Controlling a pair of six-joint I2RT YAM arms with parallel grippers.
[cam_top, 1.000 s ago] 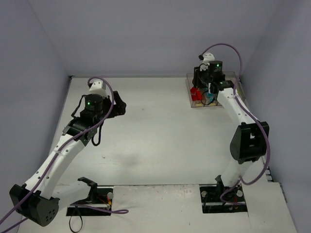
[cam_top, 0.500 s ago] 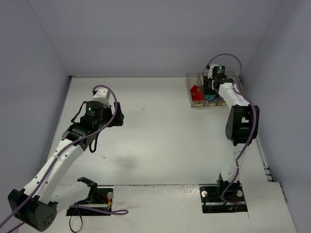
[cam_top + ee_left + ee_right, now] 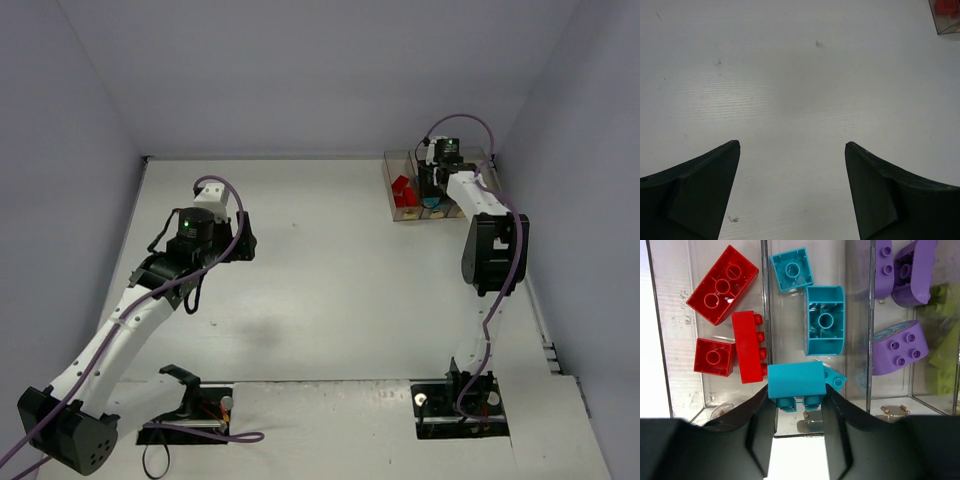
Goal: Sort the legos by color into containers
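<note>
— Around the middle left of the tabletop [image 3: 790,65], the left gripper [image 3: 791,144] hangs over bare white surface, jaws spread wide, nothing between them.

— Nothing doing on that side. Look out to the far right corner!

— That's where the action is. The right gripper [image 3: 796,395] is over the containers [image 3: 765,305], fingers clamped tight on a teal brick [image 3: 795,379].

— And where exactly is that brick?

— At the near end of the second compartment from the left, right beside a small teal piece [image 3: 834,378]. Whether it touches the bin floor, I can't tell.

— Take me through the row beyond it.

— Leftmost compartment: three red bricks [image 3: 722,285], one lying on its side. Second compartment: two more teal bricks [image 3: 825,320] farther in. Third: purple bricks [image 3: 900,347], some with rounded tops. Rightmost: lime green bricks [image 3: 946,357], partly cut off at the frame's edge.

— Every colour in its own lane!
</note>
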